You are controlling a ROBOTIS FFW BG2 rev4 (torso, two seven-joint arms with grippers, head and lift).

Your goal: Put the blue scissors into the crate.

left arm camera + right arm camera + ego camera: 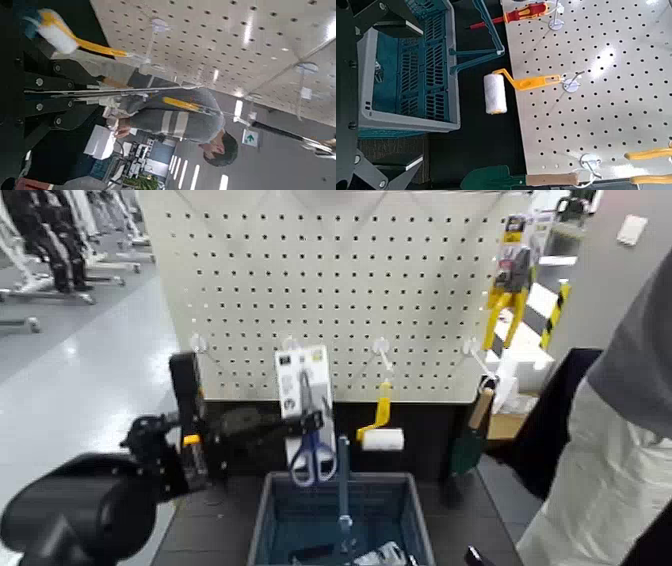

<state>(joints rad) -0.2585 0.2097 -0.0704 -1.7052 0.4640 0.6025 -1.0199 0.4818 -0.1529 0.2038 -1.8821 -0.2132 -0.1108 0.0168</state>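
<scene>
Crate (pixel 262 520) open above — handle bar (pixel 343 490) (central) splits it.

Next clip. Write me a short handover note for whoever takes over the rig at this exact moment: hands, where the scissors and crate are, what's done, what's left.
Left hand: at the pegboard, closed on the card of the blue scissors, which hang above the crate's far rim.
Right hand: not visible in the head view; its wrist camera looks at the crate and the paint roller.
Crate: below the board, in front of the robot.
Done: scissors grasped.
Left: whether the card is off its hook cannot be told; lower it into the crate, release.
</scene>
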